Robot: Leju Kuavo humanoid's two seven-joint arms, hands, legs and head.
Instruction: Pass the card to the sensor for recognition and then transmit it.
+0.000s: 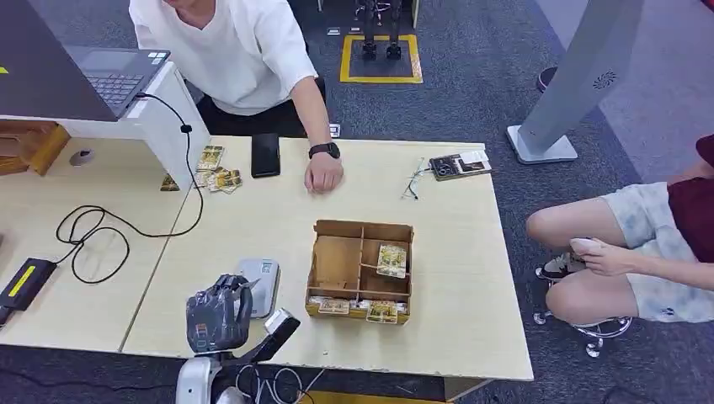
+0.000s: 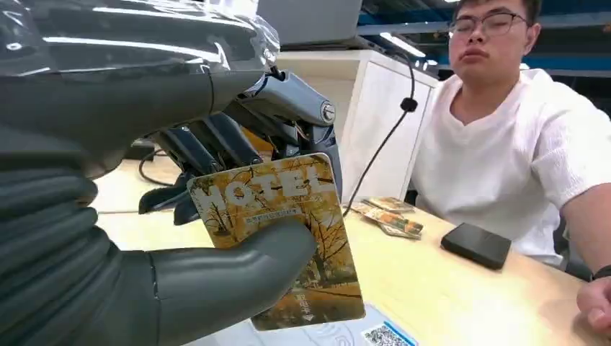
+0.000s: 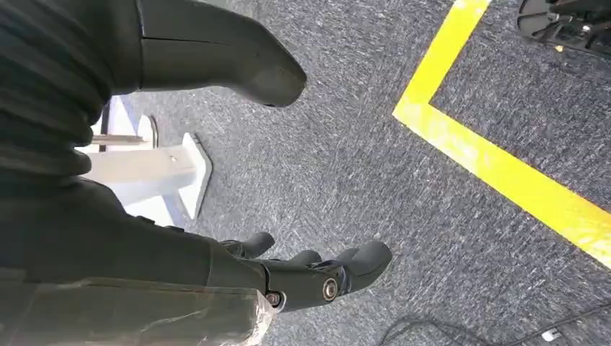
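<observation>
Thumb [image 2: 238, 270] pressed flat on the face of the card [image 2: 284, 238], dark fingers [image 2: 216, 144] behind it: left hand [image 2: 144, 238] pinching the card upright, above the sensor. Card face printed with golden autumn trees, "HOTEL" in pale letters across the top, a white label strip under that, small print near the lower edge. Corners rounded, no bend visible.

Seen from the head camera: left hand [image 1: 219, 311] raised over the near left part of the table [image 1: 455, 252], back of hand toward camera, card seen nearly edge-on. Just beside and partly under the hand, the grey sensor [image 1: 259, 282], flat on the tabletop.

Right hand [image 3: 302, 277] hanging over grey carpet with a yellow floor line [image 3: 497, 166]; fingers loosely curled, thumb apart, holding nothing.

Right of the sensor, a brown divided box [image 1: 362, 269]. Larger left compartment bare. Right compartment holding one card [image 1: 391, 259], lying tilted. Narrow front row holding several more cards [image 1: 358, 308], exact count unclear.

Far side of table: loose pile of similar cards [image 1: 215, 172], black phone [image 1: 265, 155], a person's hand [image 1: 323, 174] resting on the tabletop with a dark watch at the wrist. Glasses [image 1: 414, 181] and a dark card holder [image 1: 459, 164] toward the far right. Laptop [image 1: 76, 71] on a white stand at far left, black cable [image 1: 101, 231] looped on the adjoining table.
</observation>
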